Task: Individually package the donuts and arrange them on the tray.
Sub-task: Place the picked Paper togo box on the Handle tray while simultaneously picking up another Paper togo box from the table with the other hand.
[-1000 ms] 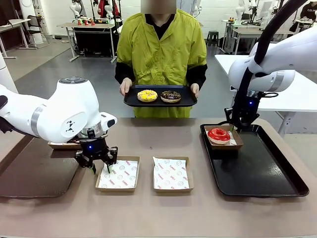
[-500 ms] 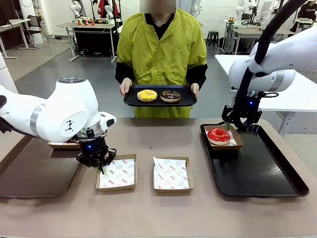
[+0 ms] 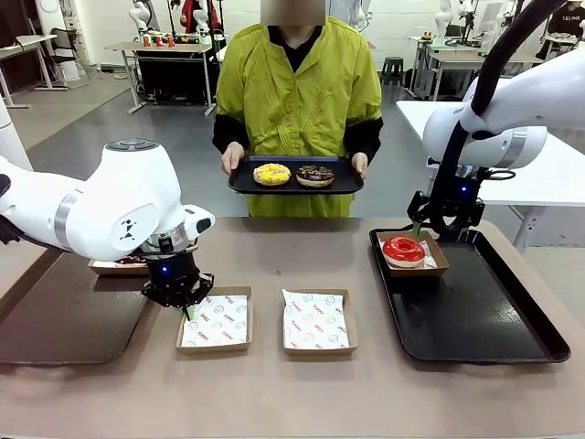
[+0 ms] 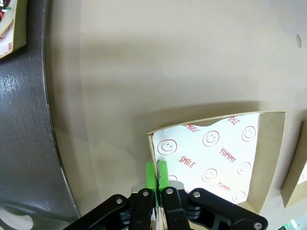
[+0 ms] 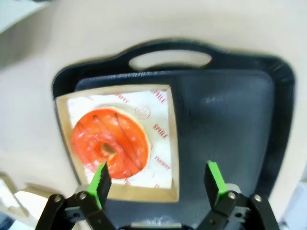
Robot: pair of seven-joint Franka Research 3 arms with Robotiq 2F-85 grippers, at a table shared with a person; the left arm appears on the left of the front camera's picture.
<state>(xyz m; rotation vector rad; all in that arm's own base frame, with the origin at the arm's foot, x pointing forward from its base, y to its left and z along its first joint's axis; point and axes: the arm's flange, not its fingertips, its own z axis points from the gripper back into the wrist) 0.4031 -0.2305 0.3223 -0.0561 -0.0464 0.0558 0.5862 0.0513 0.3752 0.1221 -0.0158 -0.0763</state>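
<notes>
Reading the front view as a dial, the left gripper (image 3: 187, 308) (image 4: 157, 175) was at 8 o'clock on the table (image 3: 302, 251). Its green pads were clenched together on the 9 o'clock wall of the left box (image 3: 219, 322) (image 4: 269, 158). The right gripper (image 3: 443, 227) (image 5: 157, 182) stood released, its fingers wide apart. It hung just above the 12 o'clock edge of the boxed red-glazed donut (image 3: 403, 248) (image 5: 110, 143) and touched nothing.

Bare tabletop lay at 12 o'clock of the two front boxes, with a narrow strip between them. The brown tray (image 3: 64, 320) (image 4: 24, 143) had its rim close at 9 o'clock of the left gripper. Most of the black tray (image 3: 494, 320) (image 5: 225, 110) was free surface toward 5 o'clock.

The left box and the middle box (image 3: 315, 322) held only printed paper liners. The donut box (image 3: 439, 262) (image 5: 174, 143) sat in the black tray's 10 o'clock corner. At 12 o'clock, a person's hands (image 3: 231, 157) held a serving tray (image 3: 294, 189) carrying the yellow-iced donut (image 3: 271, 174) and the chocolate donut (image 3: 315, 176). A further box (image 3: 114, 268) lay half hidden behind the left arm, with something dark in it that I could not make out.
</notes>
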